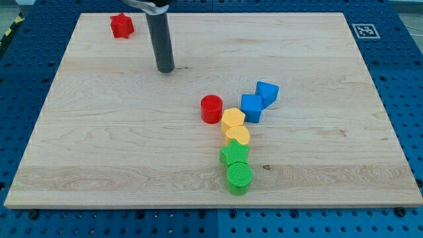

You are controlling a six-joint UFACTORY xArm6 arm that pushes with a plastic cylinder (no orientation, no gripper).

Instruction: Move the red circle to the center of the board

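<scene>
The red circle (211, 108) stands on the wooden board (99, 152), near its middle. My tip (165, 69) rests on the board up and to the view's left of the red circle, well apart from it. A red star (121, 25) lies near the board's top left corner, left of the rod.
A yellow hexagon (232, 119) touches the red circle's lower right. Below it run a yellow heart (238, 135), a green star (234, 154) and a green circle (239, 177). A blue cube (251, 106) and a blue triangle (267, 92) lie to the right.
</scene>
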